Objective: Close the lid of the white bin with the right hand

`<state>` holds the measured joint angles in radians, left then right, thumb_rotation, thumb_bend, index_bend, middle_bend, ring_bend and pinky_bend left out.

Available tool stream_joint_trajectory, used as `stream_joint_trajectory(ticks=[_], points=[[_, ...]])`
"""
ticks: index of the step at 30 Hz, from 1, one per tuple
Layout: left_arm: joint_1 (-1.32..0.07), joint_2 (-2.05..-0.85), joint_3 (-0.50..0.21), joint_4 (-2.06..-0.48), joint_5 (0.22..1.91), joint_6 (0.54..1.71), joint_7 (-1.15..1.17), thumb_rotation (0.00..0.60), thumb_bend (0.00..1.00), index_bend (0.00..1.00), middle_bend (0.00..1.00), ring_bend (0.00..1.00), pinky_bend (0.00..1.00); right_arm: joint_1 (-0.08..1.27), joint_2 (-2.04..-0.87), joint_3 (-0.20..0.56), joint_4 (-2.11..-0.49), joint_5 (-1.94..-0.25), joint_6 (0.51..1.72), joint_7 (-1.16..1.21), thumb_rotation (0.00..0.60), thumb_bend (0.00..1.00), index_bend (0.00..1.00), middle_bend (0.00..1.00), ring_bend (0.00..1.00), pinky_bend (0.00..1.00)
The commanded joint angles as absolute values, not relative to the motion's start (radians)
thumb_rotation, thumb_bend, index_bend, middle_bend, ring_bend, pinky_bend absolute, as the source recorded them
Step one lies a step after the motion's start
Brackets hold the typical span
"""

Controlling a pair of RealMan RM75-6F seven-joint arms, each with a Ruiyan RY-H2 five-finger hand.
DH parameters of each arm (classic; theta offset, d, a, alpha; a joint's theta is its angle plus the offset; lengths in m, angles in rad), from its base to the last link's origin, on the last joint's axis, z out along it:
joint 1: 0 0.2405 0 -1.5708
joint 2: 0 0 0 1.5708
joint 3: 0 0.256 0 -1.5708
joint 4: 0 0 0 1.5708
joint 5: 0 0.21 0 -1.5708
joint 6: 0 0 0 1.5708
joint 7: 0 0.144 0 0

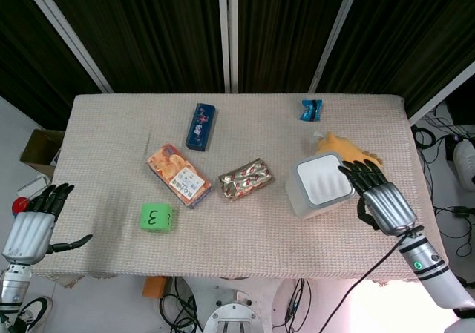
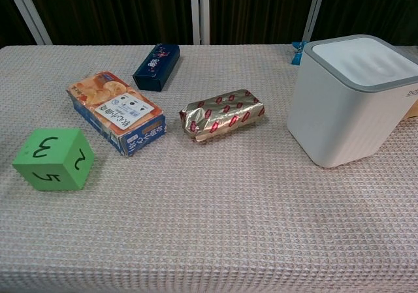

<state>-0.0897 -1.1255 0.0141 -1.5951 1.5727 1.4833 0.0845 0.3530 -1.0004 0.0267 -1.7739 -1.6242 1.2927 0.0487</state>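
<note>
The white bin [image 1: 318,186] [image 2: 349,102] stands on the right part of the table, and its lid [image 1: 322,180] [image 2: 361,57] lies flat and level in the grey rim. My right hand [image 1: 381,199] hovers just right of the bin with fingers spread, apart from the lid and holding nothing; the chest view does not show it. My left hand [image 1: 33,222] hangs off the table's front left corner, fingers apart and empty.
On the beige tablecloth [image 1: 245,229] lie a green cube marked 3 [image 1: 156,217], an orange biscuit box [image 1: 178,175], a dark blue box [image 1: 200,126], a gold-red foil pack [image 1: 246,179] and a blue wrapper [image 1: 310,110]. An orange plush [image 1: 343,150] lies behind the bin.
</note>
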Motion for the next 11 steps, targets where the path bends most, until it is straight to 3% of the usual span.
stream_joint_trajectory(ticks=[1,5,8,11], points=[[-0.082,-1.144,0.013,-1.568,1.593,1.513,0.060,0.237,0.00,0.07,0.08,0.06,0.23,0.168,-1.060,-0.017,-1.718,-1.621,1.507,-0.112,0.600,0.92,0.00,0.00,0.00,0.00],[-0.075,-1.172,0.011,-1.516,1.608,1.540,0.021,0.241,0.00,0.07,0.08,0.06,0.23,0.008,-1.205,-0.038,-1.580,-1.533,1.666,-0.165,0.600,0.42,0.00,0.00,0.00,0.00],[-0.078,-1.187,0.010,-1.489,1.615,1.543,0.006,0.237,0.00,0.07,0.08,0.06,0.23,-0.051,-1.263,-0.040,-1.506,-1.473,1.683,-0.119,0.600,0.25,0.00,0.00,0.00,0.00],[-0.079,-1.197,0.007,-1.478,1.626,1.555,-0.002,0.236,0.00,0.07,0.08,0.06,0.22,-0.063,-1.283,-0.030,-1.478,-1.449,1.671,-0.085,0.600,0.17,0.00,0.00,0.00,0.00]])
